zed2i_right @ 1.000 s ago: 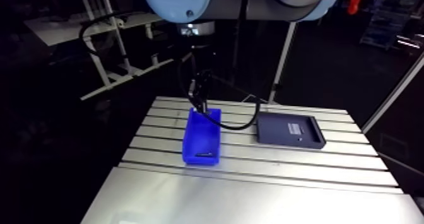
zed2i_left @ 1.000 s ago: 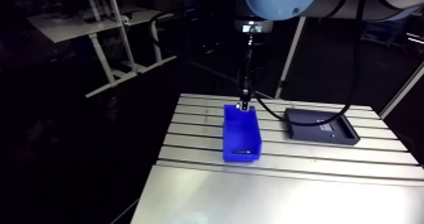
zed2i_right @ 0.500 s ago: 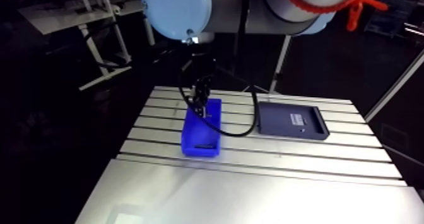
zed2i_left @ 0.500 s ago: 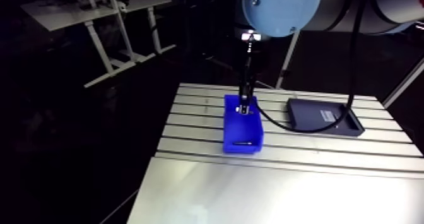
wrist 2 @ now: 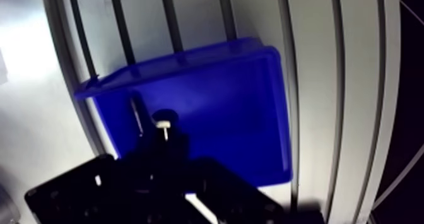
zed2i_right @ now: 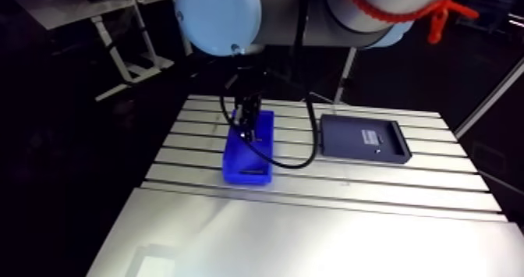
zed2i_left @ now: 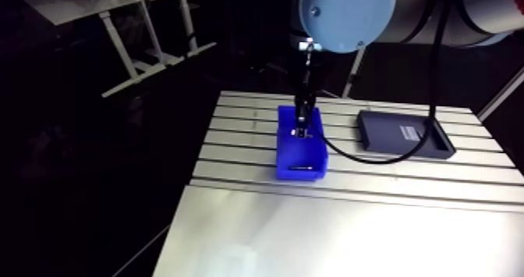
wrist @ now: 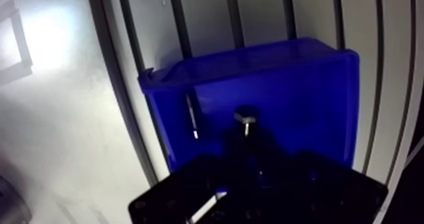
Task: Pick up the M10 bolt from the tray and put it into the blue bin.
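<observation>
Now gripper [zed2i_left: 301, 132] clamping M10 bolt [wrist: 245, 117], moved farther over blue bin [wrist: 252, 53]

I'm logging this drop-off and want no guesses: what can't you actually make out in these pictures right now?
1. Wrist view: the bolt shows only its head; the gripper hides its shank.
2. Wrist view: a thin part lies in the blue bin, too small to identify.
3. Arm view: the tray is too dim and small to show what it holds.
</observation>
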